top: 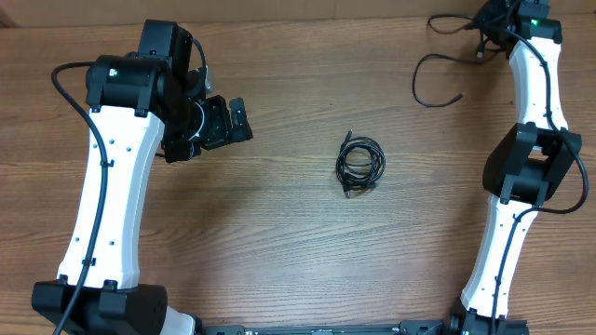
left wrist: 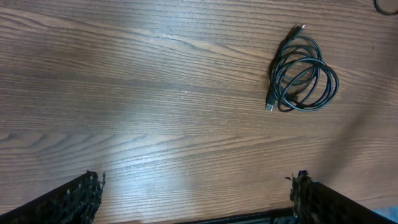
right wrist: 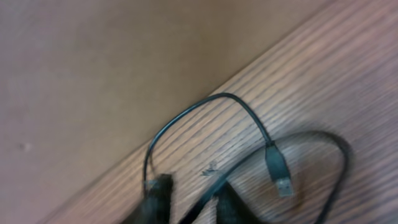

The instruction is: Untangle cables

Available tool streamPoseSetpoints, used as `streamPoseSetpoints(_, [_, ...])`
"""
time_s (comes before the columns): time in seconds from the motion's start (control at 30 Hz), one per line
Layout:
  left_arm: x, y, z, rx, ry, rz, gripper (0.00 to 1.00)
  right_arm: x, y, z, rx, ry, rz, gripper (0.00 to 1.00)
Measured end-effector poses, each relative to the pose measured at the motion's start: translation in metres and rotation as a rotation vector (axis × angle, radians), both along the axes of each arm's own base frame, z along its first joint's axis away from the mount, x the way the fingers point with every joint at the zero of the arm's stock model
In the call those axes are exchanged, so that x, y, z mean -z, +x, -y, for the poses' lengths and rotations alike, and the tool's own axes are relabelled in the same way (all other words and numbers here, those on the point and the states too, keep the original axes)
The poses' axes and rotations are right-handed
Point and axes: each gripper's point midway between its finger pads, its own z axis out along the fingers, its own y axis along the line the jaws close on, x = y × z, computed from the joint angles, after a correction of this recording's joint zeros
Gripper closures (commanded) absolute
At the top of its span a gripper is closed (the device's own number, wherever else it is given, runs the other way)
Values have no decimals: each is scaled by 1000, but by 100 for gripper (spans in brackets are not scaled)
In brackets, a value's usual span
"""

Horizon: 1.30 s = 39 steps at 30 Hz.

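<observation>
A small coil of thin black cables (top: 342, 167) lies on the wooden table near the middle, and it shows at the upper right of the left wrist view (left wrist: 277, 74). A loose black cable (top: 458, 96) trails over the far right corner. My right gripper (top: 486, 39) is above the table at that cable. In its blurred wrist view the gripper (right wrist: 196, 186) has its fingers drawn close around one strand (right wrist: 214, 98), with a USB plug (right wrist: 280, 174) lying just to the right. My left gripper (top: 231, 121) hovers left of the coil, open and empty (left wrist: 196, 180).
The table's far edge (right wrist: 186, 106) runs diagonally just behind my right gripper, with a plain wall beyond it. The white arm links (top: 102, 214) (top: 535, 84) stand at both sides, with their own thick black cables.
</observation>
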Motion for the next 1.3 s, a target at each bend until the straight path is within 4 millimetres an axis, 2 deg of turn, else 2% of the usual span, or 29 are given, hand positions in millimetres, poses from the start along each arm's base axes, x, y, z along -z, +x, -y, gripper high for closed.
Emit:
streamPoseSetpoints(0.2, [0, 0, 0, 0, 0, 0, 1, 4, -7, 16, 44, -8, -22, 96])
streamPoseSetpoints(0.33, [0, 0, 0, 0, 0, 0, 0, 3, -22, 56, 141, -51, -51, 96])
streamPoseSetpoints(0.43, [0, 0, 0, 0, 0, 0, 0, -12, -40, 101, 245, -97, -51, 96])
streamPoseSetpoints(0.57, [0, 0, 0, 0, 0, 0, 0, -41, -65, 148, 345, -129, -32, 96])
streamPoseSetpoints(0.63, [0, 0, 0, 0, 0, 0, 0, -57, -75, 167, 377, -135, -10, 96])
streamPoseSetpoints(0.7, [0, 0, 0, 0, 0, 0, 0, -68, -78, 173, 375, -125, 16, 96])
streamPoseSetpoints(0.8, [0, 0, 0, 0, 0, 0, 1, -77, -66, 163, 285, -95, 71, 96])
streamPoseSetpoints(1.0, [0, 0, 0, 0, 0, 0, 0, -87, -38, 102, -27, -46, 149, 96])
streamPoseSetpoints(1.13, [0, 0, 0, 0, 0, 0, 0, -79, -36, 60, -212, -33, 121, 96])
streamPoseSetpoints(1.3, [0, 0, 0, 0, 0, 0, 1, -71, -44, 1, -492, -19, 105, 96])
